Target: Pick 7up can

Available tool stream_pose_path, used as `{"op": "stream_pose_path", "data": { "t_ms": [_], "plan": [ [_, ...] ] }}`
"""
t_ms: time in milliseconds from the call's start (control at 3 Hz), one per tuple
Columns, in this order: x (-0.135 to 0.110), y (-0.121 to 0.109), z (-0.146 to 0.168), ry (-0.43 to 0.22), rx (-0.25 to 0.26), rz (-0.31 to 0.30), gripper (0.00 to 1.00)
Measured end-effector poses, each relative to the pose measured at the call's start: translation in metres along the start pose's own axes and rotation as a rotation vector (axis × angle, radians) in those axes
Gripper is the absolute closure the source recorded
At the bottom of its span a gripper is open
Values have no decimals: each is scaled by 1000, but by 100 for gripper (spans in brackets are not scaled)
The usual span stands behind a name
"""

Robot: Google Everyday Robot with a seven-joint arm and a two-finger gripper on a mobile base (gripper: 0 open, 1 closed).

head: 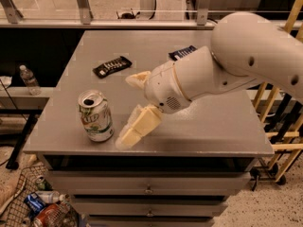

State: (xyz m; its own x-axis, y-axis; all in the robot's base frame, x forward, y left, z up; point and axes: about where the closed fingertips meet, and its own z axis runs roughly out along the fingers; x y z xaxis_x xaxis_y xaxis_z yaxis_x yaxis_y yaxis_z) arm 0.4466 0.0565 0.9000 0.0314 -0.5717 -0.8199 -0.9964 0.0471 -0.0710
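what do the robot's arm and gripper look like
The arm is bulky, rounded and glossy white, with small dark holes and a dotted grille near the wrist. The gripper, beside the 7up can, has two cream, blocky fingers.
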Motion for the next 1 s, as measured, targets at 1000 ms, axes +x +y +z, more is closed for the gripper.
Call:
{"op": "stream_pose_path", "data": {
  "t_ms": [1000],
  "plan": [
    [-17, -3, 58, -103, -5, 25, 0]
  ]
}}
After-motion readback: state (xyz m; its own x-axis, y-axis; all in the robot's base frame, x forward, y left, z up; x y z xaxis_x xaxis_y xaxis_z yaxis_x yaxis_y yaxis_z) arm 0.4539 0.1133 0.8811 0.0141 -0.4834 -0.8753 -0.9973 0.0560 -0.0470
